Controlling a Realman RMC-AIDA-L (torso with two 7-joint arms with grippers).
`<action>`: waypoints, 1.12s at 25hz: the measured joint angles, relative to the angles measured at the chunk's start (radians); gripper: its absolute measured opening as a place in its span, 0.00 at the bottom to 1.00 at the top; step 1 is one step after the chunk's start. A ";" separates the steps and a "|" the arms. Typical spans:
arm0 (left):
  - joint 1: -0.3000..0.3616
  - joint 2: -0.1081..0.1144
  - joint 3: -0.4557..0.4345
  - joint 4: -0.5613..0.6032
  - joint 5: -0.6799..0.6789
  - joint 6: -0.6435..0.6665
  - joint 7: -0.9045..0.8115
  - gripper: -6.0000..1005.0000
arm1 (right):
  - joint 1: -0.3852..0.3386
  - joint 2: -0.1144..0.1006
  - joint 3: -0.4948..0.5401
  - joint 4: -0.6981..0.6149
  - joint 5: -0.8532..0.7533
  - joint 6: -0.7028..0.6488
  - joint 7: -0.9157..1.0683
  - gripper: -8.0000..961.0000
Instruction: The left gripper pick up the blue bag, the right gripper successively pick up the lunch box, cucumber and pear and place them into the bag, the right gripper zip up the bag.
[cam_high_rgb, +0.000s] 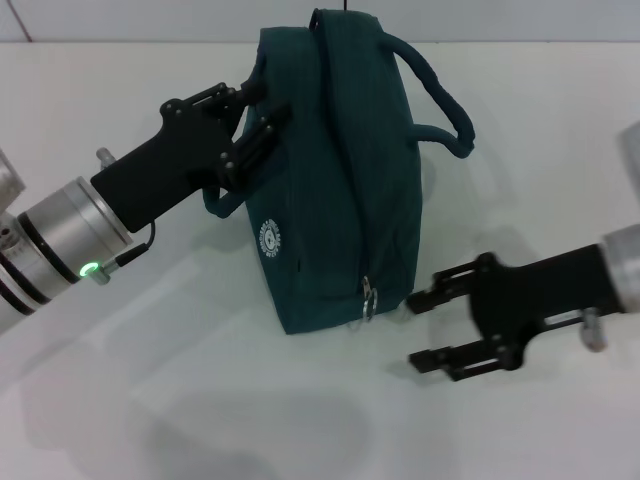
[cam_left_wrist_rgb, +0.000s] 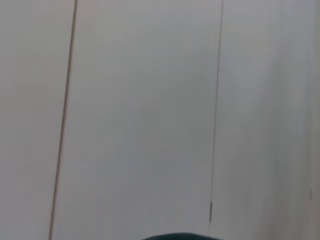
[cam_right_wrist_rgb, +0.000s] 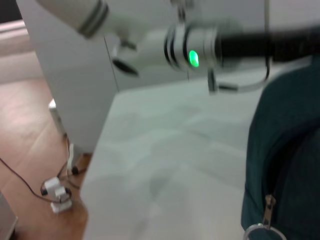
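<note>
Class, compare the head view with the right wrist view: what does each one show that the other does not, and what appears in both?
Only the head view shows the bag's handles, its round white logo, the left pincer gripping the bag's side, and the open right pincer near the zipper pull. Only the right wrist view shows the wooden floor with cables. Both show the blue bag, its zipper pull and the white table.

Bag (cam_high_rgb: 330, 190) is made of matt teal cloth, zip pull (cam_high_rgb: 369, 297) of shiny metal. Grippers are finished in matt black plastic; table (cam_high_rgb: 200, 420) is smooth white.
</note>
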 joint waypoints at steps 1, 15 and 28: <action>0.000 0.000 0.000 0.000 0.000 0.007 0.001 0.37 | 0.015 0.001 -0.035 0.028 0.019 0.035 0.000 0.64; 0.007 0.001 0.002 0.000 0.011 0.047 0.005 0.37 | 0.047 0.002 -0.260 0.085 0.247 0.198 -0.007 0.60; 0.002 0.003 0.002 0.000 0.013 0.041 0.005 0.37 | 0.047 0.001 -0.305 0.086 0.292 0.215 -0.034 0.60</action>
